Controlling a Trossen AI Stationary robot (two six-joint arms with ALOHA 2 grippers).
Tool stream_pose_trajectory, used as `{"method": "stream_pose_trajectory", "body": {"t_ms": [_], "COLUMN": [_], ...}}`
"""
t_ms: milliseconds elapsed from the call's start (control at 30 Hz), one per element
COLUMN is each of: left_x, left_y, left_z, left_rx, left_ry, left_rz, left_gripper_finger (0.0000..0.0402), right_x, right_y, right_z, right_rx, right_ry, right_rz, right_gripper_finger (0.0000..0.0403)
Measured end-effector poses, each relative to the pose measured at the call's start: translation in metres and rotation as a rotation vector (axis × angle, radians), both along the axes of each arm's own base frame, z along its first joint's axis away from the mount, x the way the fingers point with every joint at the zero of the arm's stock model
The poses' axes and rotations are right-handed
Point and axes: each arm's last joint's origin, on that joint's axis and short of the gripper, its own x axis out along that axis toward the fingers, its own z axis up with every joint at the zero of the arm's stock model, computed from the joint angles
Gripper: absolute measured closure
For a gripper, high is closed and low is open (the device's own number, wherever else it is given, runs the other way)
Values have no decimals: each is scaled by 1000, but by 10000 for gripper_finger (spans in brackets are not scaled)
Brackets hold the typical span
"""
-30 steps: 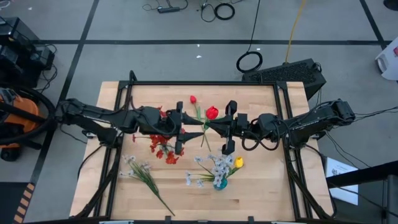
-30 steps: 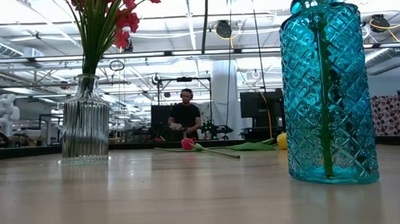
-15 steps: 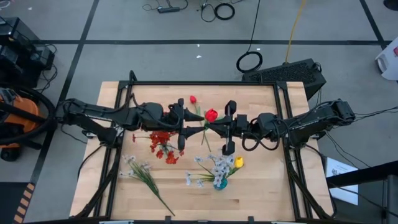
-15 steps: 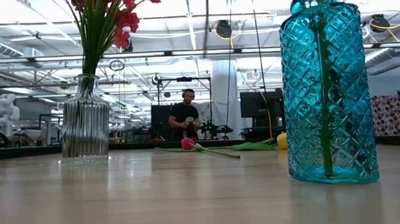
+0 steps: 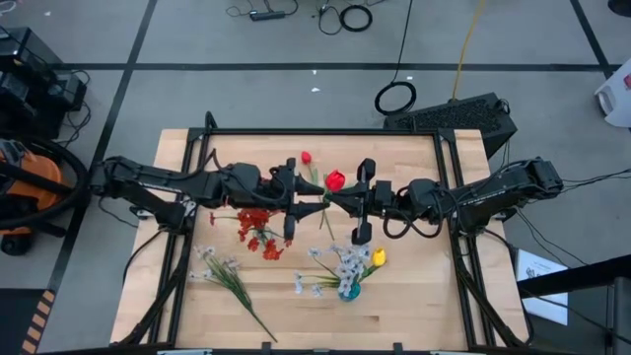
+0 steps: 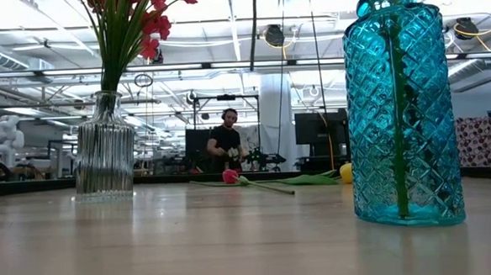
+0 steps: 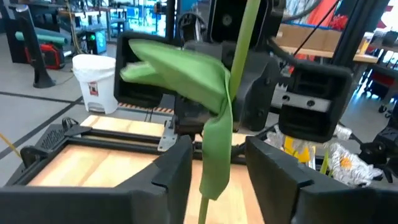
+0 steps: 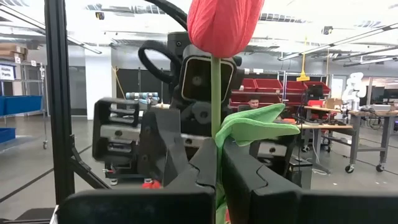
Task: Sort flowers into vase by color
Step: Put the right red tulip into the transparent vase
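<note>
My right gripper (image 5: pixel 342 202) (image 8: pixel 217 165) is shut on a red tulip (image 5: pixel 335 180) (image 8: pixel 222 25) above the middle of the table. My left gripper (image 5: pixel 308 202) (image 7: pixel 217 171) faces it, open, with one finger on either side of the tulip's green stem and leaf (image 7: pixel 214 118), apart from both. A second red tulip (image 5: pixel 306 158) (image 6: pixel 231 176) lies flat on the table. A clear ribbed vase (image 6: pixel 103 149) holds red blossoms (image 5: pixel 256 229). A blue vase (image 6: pixel 402 104) (image 5: pixel 347 288) holds white blossoms. My right gripper pinches the tulip's stem (image 8: pixel 216 121) between its two fingers, below the head and beside the leaf (image 8: pixel 258 124). The fingers are level and come from the table's right, lying across the stem. The tulip stands nearly upright with its head up.
A spray of white blossoms (image 5: pixel 229 276) lies on the table at the near left. A yellow tulip (image 5: pixel 378 257) shows beside the blue vase. A black frame (image 5: pixel 325 131) runs around the table. A person (image 6: pixel 227 143) stands far off in the room behind.
My left gripper has moved a little toward the table's right, closer to the tulip that my right gripper holds.
</note>
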Motion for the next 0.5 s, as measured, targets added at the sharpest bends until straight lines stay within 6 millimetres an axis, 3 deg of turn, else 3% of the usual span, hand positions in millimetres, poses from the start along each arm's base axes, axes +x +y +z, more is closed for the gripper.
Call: {"method": "stream_pose_trajectory", "body": {"t_ms": [367,500], "left_x": [1,1], "left_y": [-1,-1], "left_z": [-1,-1], "left_rx": [9,8], "left_ry": [6,7], "left_rz": [-22,-26], "left_gripper_finger": [377,393], "right_x": [0,0], "right_y": [0,0], "right_z": [-1,-1], "right_rx": [0,16], "right_ry": [7,5], "right_rz": [0,5], "right_gripper_finger": [399,399]}}
